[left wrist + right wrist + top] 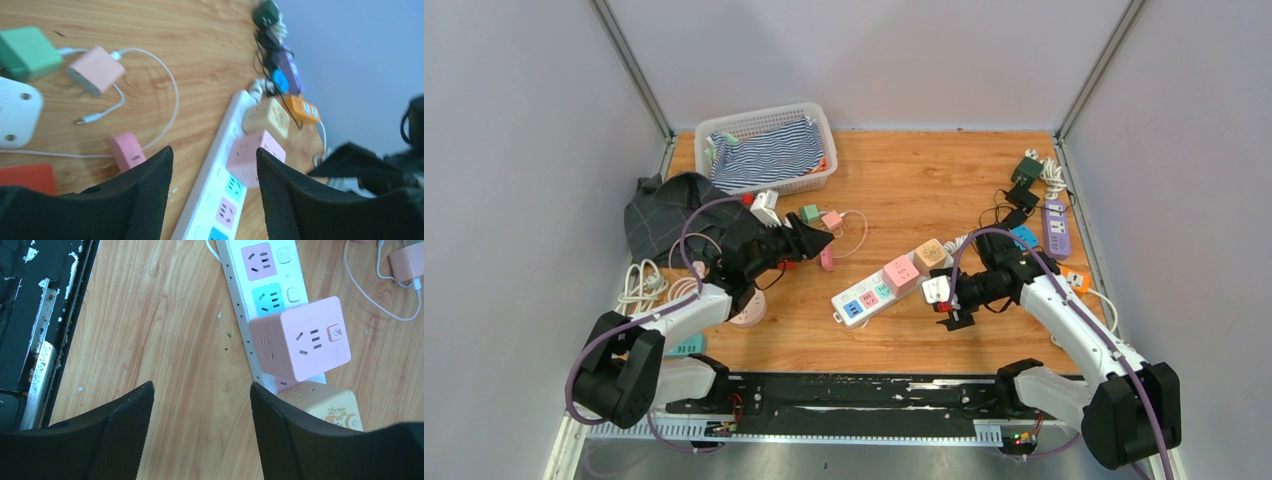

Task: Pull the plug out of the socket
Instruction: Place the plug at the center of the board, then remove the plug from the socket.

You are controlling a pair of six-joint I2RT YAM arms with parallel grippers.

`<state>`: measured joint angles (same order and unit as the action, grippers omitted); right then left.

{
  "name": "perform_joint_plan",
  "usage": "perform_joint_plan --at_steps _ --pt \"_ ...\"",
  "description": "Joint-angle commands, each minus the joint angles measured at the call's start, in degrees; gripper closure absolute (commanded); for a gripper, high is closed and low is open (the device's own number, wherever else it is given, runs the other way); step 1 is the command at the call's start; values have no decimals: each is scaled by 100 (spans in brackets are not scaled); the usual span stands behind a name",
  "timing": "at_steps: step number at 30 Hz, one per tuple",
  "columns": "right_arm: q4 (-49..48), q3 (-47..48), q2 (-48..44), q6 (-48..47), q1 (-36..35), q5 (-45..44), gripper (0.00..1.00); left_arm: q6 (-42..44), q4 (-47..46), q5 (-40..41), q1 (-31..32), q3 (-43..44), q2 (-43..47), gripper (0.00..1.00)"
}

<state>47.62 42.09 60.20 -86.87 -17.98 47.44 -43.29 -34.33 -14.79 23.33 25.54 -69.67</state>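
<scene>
Shows black left claw (pixel 215 157) spread apart and empty over wooden tabletop (pixel 210 50); black right claw (pixel 201 390) also apart, empty, pink plastic cube plug (pixel 300 337) at two o'clock on long white socket strip (pixel 235 270).

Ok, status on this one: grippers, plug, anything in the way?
Left gripper open, empty. Right gripper open, empty, beside power strip. Pink cube plug and beige cube plug both seated in it. Nothing in the way.

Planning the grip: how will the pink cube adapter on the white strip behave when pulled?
The pink cube adapter looks rigid and smooth-faced, so a grip may slip. Nothing visibly pins the white strip, which looks light, so it would probably lift along unless held down.
</scene>
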Motion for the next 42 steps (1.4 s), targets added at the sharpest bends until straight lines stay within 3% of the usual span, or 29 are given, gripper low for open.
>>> perform_joint_plan --at_steps 1,13,25,27,30,33,38,42 --pt "125 -95 -53 -69 101 143 28 512 -18 -1682 -17 144 -90 37" --pt "135 -80 -53 -49 204 195 28 1033 -40 -1889 632 66 258 27" --pt "153 -60 -60 -5 289 257 28 1879 -446 -650 1621 -35 1335 23" --pt "153 -54 -68 -1 308 269 28 1863 -782 -652 1622 -110 1370 17" --pt "152 -51 -94 12 352 313 27 1790 -1310 -401 1622 -294 1205 1" --pt "161 -51 -123 12 386 340 27 1419 -1777 -231 1561 -413 853 0" --pt "165 -51 -145 12 443 362 27 797 -2870 -1079 1507 -383 -143 0" --pt "162 -58 -126 12 445 349 27 275 -2957 -1721 1515 44 -1019 0"
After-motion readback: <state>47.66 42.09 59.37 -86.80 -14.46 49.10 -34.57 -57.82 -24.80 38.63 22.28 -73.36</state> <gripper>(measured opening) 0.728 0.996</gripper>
